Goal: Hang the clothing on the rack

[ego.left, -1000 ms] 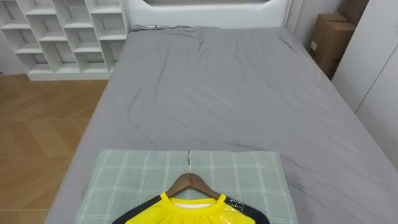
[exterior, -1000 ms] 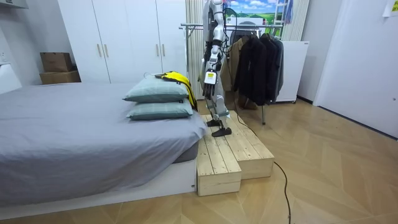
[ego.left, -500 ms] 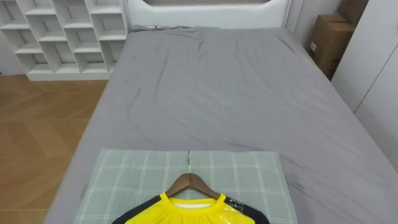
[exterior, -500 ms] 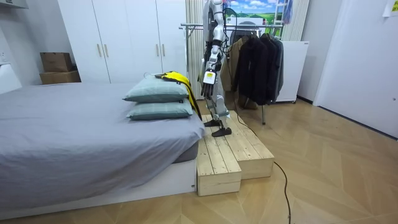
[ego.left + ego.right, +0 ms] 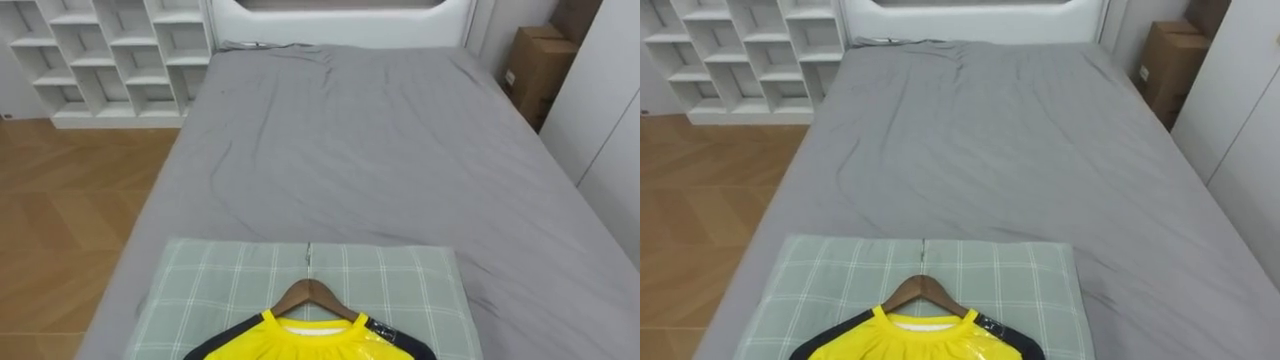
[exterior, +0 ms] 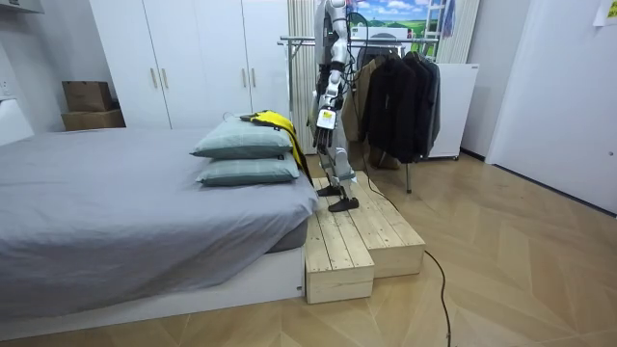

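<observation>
Where the yellow shirt (image 5: pixel 310 343) lies: on the top pillow (image 5: pixel 220 290) at the near end of the bed (image 5: pixel 370 150), collar toward the headboard (image 5: pixel 340 8), dark trim at the shoulders.
Hanger (image 5: pixel 312 296): wooden, set in the shirt's collar, its hook pointing up the bed.
Pillows: two green checked ones, the top one stacked on the lower pillow (image 6: pixel 251 172) at the bed's end nearest the robot.
Bed: grey sheet, lightly creased.
Robot: upright on a wooden platform (image 6: pixel 352 241) that butts against the bed's pillow end, facing the bed.
Left hand (image 6: pixel 325 120): hangs at the robot's side, apart from the bed and the shirt; its fingers are open.
Around the bed: white cubby shelf (image 5: pixel 110 55) off its left side, cardboard box (image 5: pixel 537 65) off its right, a rack of dark clothes (image 6: pixel 400 106) past its pillow end, behind the robot.
</observation>
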Controlling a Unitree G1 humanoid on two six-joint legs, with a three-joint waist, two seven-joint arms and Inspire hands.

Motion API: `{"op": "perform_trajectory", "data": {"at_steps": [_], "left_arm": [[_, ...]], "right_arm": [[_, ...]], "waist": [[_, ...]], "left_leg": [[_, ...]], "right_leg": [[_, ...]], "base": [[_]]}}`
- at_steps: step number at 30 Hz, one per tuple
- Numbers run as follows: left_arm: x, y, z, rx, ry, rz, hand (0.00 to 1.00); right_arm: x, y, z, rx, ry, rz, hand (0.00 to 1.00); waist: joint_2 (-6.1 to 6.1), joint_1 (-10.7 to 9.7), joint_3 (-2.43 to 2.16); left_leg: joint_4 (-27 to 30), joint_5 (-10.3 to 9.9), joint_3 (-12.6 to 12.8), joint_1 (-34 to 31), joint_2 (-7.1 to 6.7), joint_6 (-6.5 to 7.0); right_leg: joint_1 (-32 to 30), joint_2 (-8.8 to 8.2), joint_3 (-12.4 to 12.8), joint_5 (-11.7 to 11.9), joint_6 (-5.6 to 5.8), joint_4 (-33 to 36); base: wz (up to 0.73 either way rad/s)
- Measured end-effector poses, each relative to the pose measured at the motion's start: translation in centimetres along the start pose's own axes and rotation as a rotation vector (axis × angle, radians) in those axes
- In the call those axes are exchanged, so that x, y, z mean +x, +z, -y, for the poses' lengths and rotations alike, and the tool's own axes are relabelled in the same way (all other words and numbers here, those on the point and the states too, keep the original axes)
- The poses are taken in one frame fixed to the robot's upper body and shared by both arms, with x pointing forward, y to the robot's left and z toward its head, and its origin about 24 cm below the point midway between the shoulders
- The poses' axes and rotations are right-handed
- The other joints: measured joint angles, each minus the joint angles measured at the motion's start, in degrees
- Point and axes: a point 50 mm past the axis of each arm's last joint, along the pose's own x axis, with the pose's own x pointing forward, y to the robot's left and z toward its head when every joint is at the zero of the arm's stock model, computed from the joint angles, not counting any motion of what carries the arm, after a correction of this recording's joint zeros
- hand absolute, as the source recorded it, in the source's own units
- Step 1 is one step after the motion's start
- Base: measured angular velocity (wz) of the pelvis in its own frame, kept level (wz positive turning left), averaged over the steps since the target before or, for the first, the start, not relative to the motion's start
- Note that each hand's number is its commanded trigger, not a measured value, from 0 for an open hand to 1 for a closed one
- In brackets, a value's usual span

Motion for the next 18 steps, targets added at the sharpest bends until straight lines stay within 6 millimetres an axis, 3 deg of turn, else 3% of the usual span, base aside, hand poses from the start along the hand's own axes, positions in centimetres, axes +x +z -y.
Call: {"op": "perform_trajectory", "data": {"at_steps": [5, 9, 18], "left_arm": [[-0.2, -1.2, -1.1, -0.060, 0.106, -0.027, 0.00], [-0.1, -0.5, -2.9, -0.149, 0.266, 0.002, 0.00], [-0.9, 3.5, -6.4, -0.234, 0.590, 0.217, 0.00]], "right_arm": [[0.0, -0.1, 0.1, 0.001, -0.016, -0.002, 0.00], [0.0, -0.1, 0.3, 0.011, -0.032, 0.000, 0.00], [-0.1, 0.4, 0.7, 0.000, -0.048, 0.019, 0.00]], "waist": [[0.11, 0.61, 0.08], [0.09, 1.41, 0.07], [0.55, 1.69, 0.04]], "left_leg": [[0.00, 0.00, -0.10, 0.03, -0.13, 0.00], [-0.02, 0.00, -0.29, 0.17, -0.22, 0.00], [0.03, 0.00, -0.29, 0.20, -0.50, 0.01]], "right_leg": [[0.16, -0.18, -0.46, -0.10, 0.18, 0.00], [0.51, -0.33, -1.07, -0.10, 0.21, 0.03], [1.11, -0.67, -1.96, -0.25, 0.59, 0.12]], "base": [[0.04], [0.06], [0.09]]}}
